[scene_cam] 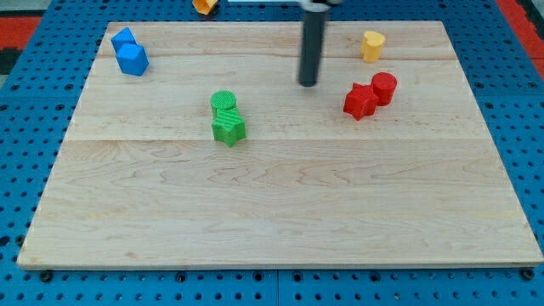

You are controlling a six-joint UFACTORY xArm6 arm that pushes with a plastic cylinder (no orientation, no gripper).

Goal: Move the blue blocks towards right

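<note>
Two blue blocks are sitting at the board's upper-left corner, well apart from my tip [308,83] and far off to its left in the view. The upper one, a blue block [123,39] whose shape cannot be made out clearly, is touching the lower, a blue faceted block [133,59] just below and slightly right of it. Both are lying a little higher in the view than my tip.

My tip is resting on the wooden board [280,212] in its upper middle part, the dark rod rising straight to the view's top edge. The arm is carrying no pincer; only this bare rod is showing, so there is nothing to stand apart, together or clamped. It is touching no block.

Below and to the left of my tip, a green cylinder [224,103] is standing against a green star-shaped block [229,128]. To the right of my tip, a red star-shaped block [360,100] is touching a red cylinder [384,87]. Up and to the right, a yellow block [372,45] is standing alone. An orange block [204,6] is lying beyond the board's top edge, up and left of my tip.
</note>
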